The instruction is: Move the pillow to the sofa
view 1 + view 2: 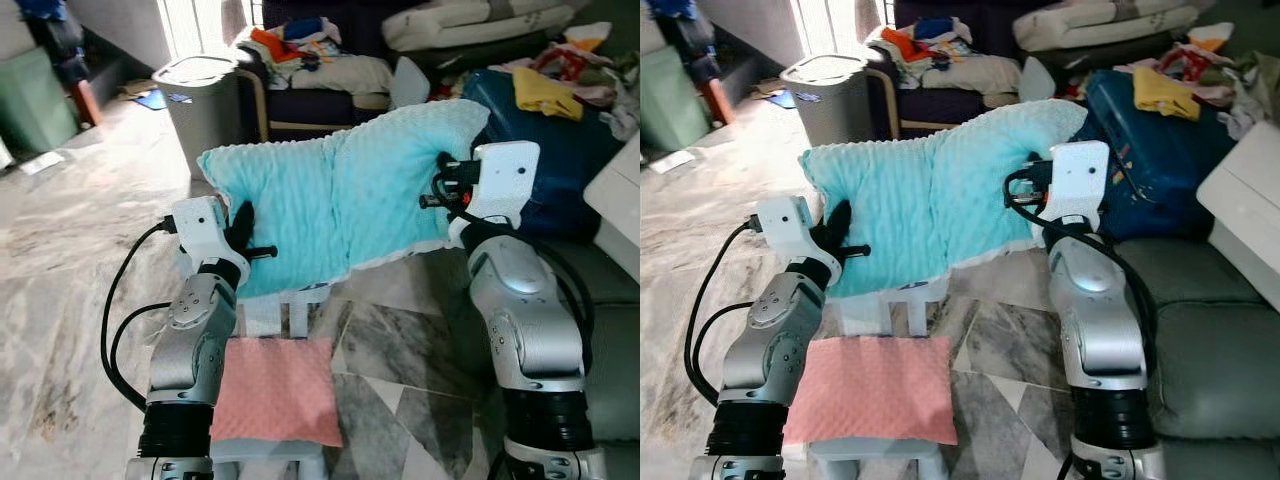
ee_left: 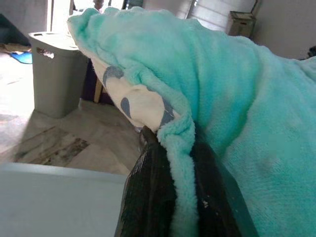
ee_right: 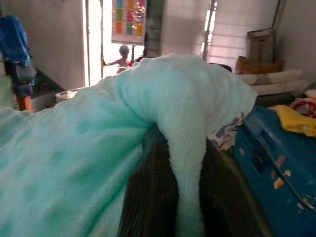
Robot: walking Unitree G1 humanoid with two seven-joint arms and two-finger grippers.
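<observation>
Turquoise plush is stretched between both arms in the left eye view: the pillow point(image 1: 340, 195) is held in the air above the small white stool point(image 1: 290, 315), its long axis running across from the left gripper point(image 1: 243, 238) at its lower end to the right gripper point(image 1: 443, 187) at its higher end. Each end is pinched, so neither arm is nearer than the other. A pink cushion point(image 1: 275, 390) is seen on the stool's seat, below the pillow. A grey bin point(image 1: 205, 100) stands beyond the pillow, and a blue suitcase point(image 1: 555, 150) lies behind its right end.

In the right eye view the grey-green sofa point(image 1: 1200, 330) is found to the right of the pillow, just past the right arm; a swing toward that side is judged to be the move called for. The sofa's seat looks bare there. Marble floor tiles point(image 1: 700, 200) are lit by sun from a doorway behind the bin, and heaped clothes point(image 1: 940, 50) lie on the furniture beyond.

In the left wrist view the black fingers point(image 2: 148, 197) are closed on a rolled seam of the pillow, with a patterned white underside showing above them.

In the right wrist view a fold of plush is gripped between the dark fingers point(image 3: 148, 187), with the suitcase just beside it.
</observation>
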